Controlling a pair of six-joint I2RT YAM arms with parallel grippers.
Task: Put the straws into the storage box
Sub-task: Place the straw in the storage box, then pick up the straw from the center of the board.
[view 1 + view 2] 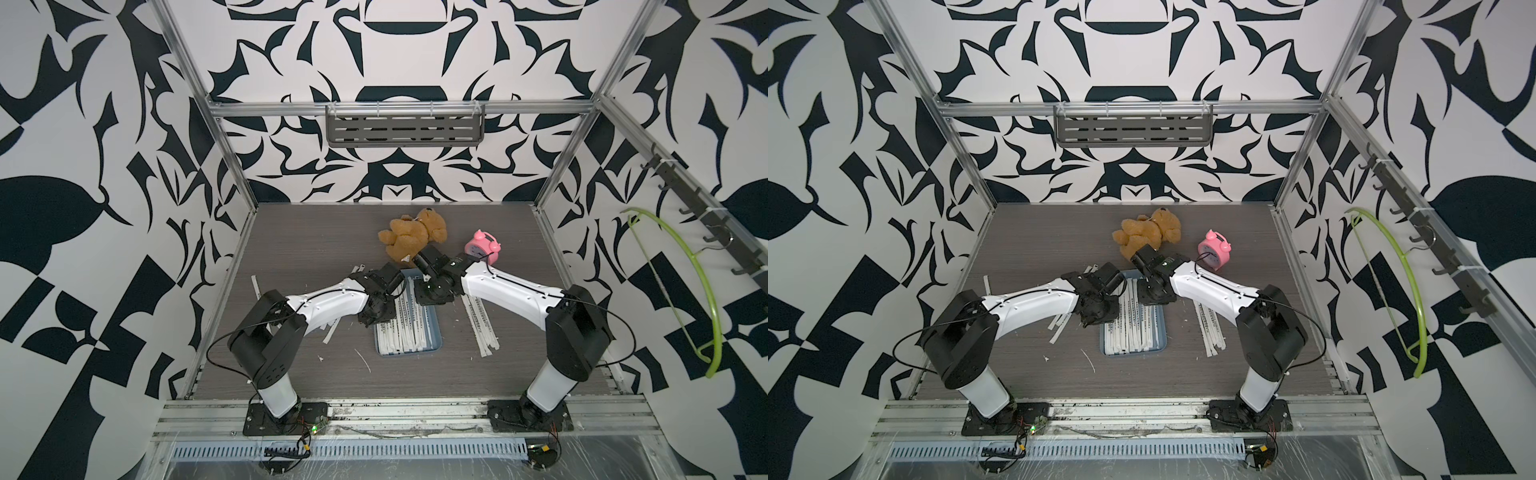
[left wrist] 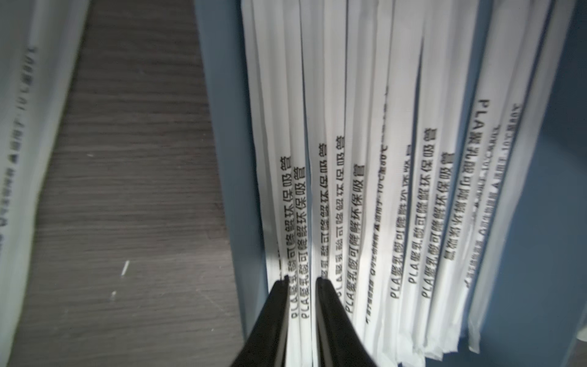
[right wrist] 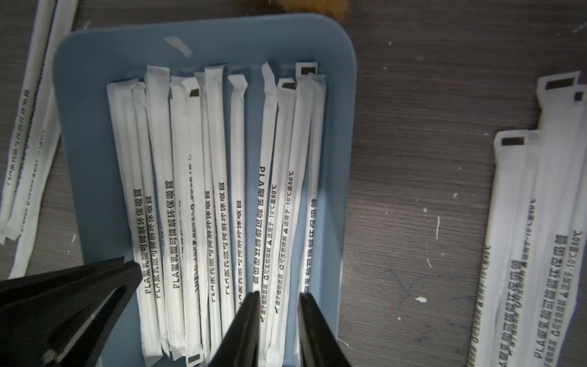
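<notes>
Lying in storage box [image 3: 95, 127], straws [image 3: 158, 143] under parted left gripper [image 2: 301, 279], right gripper [image 3: 278, 295]

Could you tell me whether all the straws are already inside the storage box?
No, several straws lie on the table beside the storage box, outside its rim.

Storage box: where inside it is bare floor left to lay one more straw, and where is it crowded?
Bare floor shows in the storage box: a band between the straws' far ends and the rim by the teddy bear, holding one white scrap, and a strip along the wall by the right gripper. The middle is crowded with overlapping straws.
</notes>
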